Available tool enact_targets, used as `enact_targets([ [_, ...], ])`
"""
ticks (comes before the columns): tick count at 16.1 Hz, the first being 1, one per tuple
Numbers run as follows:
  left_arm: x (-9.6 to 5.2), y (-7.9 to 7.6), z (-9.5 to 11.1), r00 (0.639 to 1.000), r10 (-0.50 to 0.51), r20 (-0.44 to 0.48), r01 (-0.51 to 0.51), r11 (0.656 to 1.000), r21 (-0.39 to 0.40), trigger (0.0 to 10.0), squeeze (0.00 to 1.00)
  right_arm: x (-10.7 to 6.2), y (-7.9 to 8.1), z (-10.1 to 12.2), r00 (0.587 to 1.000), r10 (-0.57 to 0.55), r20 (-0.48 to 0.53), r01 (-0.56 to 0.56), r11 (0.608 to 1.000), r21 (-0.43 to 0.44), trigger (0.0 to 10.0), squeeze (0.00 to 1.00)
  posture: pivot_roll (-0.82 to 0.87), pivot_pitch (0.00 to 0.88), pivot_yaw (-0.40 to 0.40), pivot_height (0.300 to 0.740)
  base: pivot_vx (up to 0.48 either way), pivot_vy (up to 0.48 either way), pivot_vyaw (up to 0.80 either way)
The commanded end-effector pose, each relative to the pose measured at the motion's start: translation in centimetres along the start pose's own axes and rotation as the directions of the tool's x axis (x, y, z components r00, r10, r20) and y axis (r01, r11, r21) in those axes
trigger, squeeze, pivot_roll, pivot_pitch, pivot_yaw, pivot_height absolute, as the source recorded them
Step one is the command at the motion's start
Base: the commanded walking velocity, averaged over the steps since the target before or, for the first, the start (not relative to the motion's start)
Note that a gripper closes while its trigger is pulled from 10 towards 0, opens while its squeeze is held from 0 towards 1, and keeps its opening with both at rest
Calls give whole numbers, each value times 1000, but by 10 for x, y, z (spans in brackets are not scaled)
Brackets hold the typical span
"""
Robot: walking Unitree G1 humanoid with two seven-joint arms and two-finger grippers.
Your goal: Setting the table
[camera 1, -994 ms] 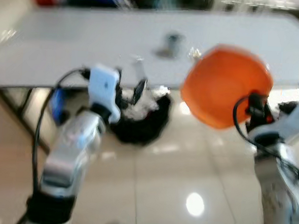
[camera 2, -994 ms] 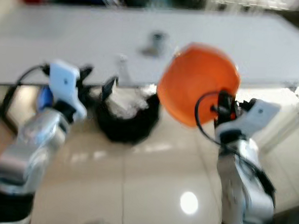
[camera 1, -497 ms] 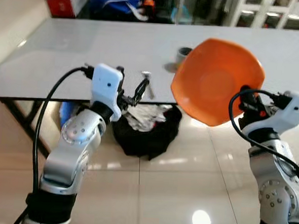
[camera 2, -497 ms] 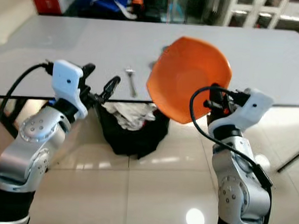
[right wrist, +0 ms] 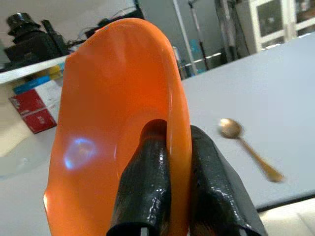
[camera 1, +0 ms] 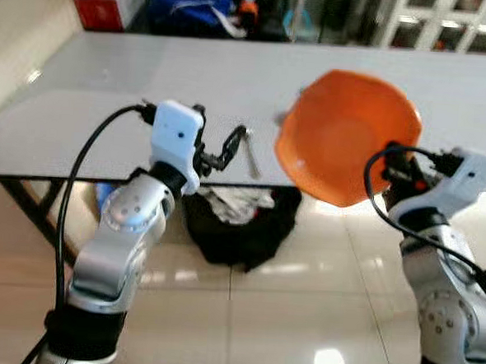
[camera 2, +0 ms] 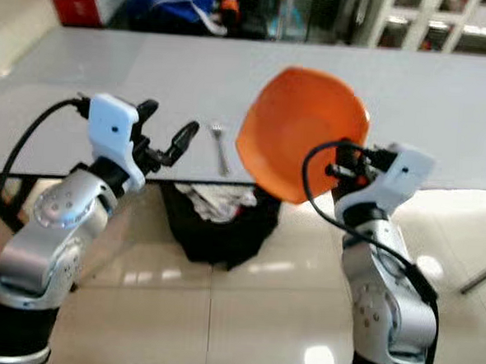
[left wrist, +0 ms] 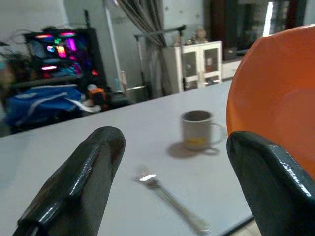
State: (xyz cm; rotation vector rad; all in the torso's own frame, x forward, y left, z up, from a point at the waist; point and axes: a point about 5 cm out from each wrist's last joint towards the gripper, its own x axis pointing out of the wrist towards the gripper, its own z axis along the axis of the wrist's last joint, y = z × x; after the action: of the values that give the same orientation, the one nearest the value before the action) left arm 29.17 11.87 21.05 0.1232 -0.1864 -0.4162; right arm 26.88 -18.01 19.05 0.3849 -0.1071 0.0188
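Orange plate (camera 1: 346, 135) stands nearly on edge above the near rim of the grey desk (camera 1: 133, 84), its hollow face turned toward the robot's left, and the right pincer (right wrist: 167, 187) clamps its rim, one black finger on each face of the plate. From the plate, a fork (camera 1: 250, 154) lies on the desk at about 9 o'clock, just beside the plate's edge as seen from the head. The left wrist view shows a mug (left wrist: 198, 129) standing on the desk beyond the fork, its handle toward the plate. A gold spoon (right wrist: 248, 148) lies on the desk on the plate's far side in the right wrist view.

At roughly 9 o'clock from the fork, the left pincer (camera 1: 220, 150) hovers at the desk's near edge with its two fingers (left wrist: 81, 179) spread wide and nothing between them. Under the desk, on the glossy tiled floor (camera 1: 302, 293), sits a black bag (camera 1: 240, 231) with pale cloth showing at its mouth.
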Motion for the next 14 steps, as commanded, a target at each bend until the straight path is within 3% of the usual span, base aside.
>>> enact_targets([
  [1, -2, 6, 0, 1000, 17, -8, -17, 1000, 3, 10000, 0, 3, 12, 6, 998, 44, 40, -45, 999, 20, 10000, 0, 60, 38, 1, 740, 382, 0, 800],
  [14, -1, 4, 2, 1000, 5, -7, -5, 1000, 3, 10000, 0, 3, 10, 10, 998, 36, 57, -39, 998, 47, 10000, 0, 60, 40, 3, 740, 379, 0, 0],
])
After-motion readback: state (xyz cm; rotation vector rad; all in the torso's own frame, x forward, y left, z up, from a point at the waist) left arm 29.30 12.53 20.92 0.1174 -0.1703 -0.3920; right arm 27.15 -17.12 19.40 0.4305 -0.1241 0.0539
